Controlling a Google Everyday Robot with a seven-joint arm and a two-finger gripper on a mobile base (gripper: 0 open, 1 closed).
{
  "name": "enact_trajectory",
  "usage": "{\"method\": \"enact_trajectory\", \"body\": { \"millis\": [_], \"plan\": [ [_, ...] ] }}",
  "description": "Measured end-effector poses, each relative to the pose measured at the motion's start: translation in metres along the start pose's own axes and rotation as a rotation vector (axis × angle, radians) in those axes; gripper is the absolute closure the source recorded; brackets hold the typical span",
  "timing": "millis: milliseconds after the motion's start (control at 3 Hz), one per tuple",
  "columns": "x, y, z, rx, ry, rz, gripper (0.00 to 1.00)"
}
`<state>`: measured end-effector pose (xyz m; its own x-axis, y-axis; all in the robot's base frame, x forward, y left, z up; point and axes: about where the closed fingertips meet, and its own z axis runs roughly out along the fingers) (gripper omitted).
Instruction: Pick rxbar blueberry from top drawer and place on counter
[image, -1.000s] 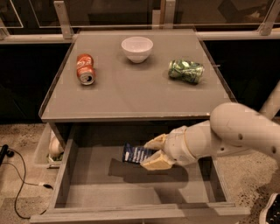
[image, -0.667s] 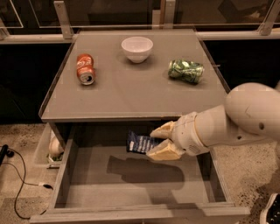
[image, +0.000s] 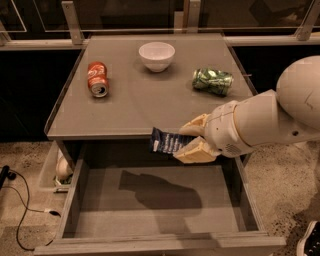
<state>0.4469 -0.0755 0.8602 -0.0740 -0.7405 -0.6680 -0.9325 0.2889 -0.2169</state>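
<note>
Rxbar blueberry (image: 166, 141) is sitting pinched in your gripper (image: 187, 142) at the front edge of the counter (image: 135, 107), over the top drawer (image: 150, 220); you are needing rim clearance before carrying it inward.

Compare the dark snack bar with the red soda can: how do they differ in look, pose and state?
The rxbar blueberry is flat, in a dark wrapper with white print; the red soda can is round and red. The bar is held off every surface in the gripper, at the front edge of the counter, above the open top drawer; the can lies on its side on the counter. Both are small packaged items.
</note>
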Motion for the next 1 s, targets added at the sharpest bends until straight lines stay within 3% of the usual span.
{"method": "enact_trajectory", "body": {
  "millis": [333,1000],
  "plan": [
    [-0.002,-0.017,0.000,0.016,-0.016,-0.016,1.00],
    [-0.009,-0.111,0.024,0.034,-0.061,-0.042,1.00]
  ]
}}
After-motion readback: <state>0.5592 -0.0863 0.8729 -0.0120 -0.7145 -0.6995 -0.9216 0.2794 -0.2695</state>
